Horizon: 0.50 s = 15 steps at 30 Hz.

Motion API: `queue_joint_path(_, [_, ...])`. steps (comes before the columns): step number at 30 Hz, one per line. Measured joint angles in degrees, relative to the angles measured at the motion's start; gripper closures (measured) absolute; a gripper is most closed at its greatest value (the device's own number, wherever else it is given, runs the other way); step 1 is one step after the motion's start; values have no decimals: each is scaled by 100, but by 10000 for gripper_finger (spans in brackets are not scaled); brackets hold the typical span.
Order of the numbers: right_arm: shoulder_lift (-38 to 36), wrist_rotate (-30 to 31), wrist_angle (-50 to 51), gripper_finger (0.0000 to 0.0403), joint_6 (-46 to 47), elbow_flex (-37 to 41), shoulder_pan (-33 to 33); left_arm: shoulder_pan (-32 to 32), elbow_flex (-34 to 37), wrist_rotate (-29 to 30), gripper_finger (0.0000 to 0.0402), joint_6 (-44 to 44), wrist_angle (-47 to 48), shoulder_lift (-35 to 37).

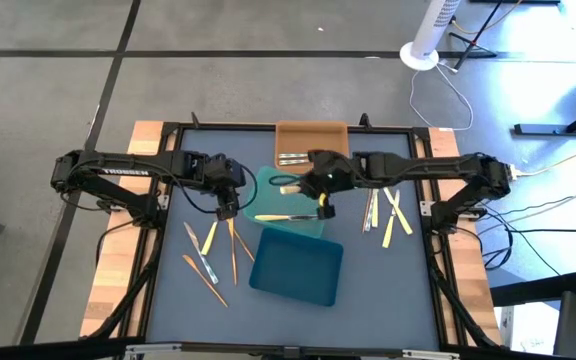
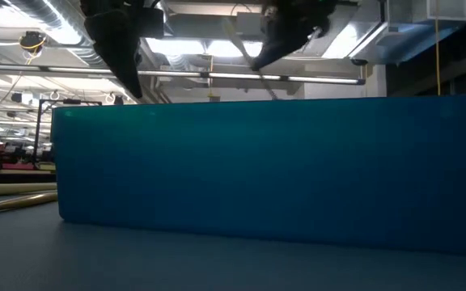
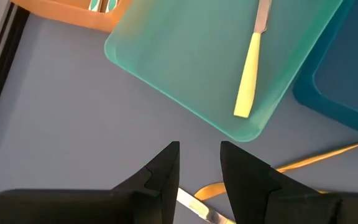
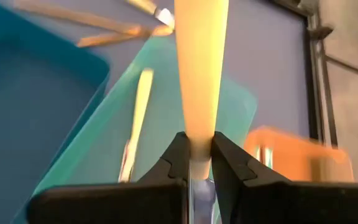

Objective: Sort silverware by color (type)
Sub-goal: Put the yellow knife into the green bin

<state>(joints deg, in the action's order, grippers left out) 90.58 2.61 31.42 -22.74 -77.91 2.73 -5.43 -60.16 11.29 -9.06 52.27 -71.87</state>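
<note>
The right gripper (image 4: pixel 196 163) was clamped on a pale yellow utensil (image 4: pixel 199 74) above the green tray (image 1: pixel 280 187). The left gripper (image 3: pixel 199 174) hovered open beside that tray. Such slim plastic looked light, stiff and slippery, best pinched mid-handle.

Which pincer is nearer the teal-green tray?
Right. The right pincer hangs over the teal-green tray, shut on a pale yellow utensil; the left pincer hangs beside it.

silverware (image 1: pixel 213 255): loose L+R on table | yellow one (image 1: pixel 286 216) held, mid
</note>
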Motion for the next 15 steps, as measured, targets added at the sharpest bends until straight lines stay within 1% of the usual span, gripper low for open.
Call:
queue_joint_path(5, [301,-59,-384,373,27,1,75,-2,0,2,292,0,-9,-1])
queue_joint_path(7, [431,-76,-527,373,205,2,71,0,0,0,292,-2,-24,-7])
queue_joint_path(12, [795,-69,-444,373,728,1,67,-2,-2,3,292,-1,-34,-9])
queue_joint_path(15, [1032,-67,-459,373,848,2,73,-2,0,21,292,0,-35,-9])
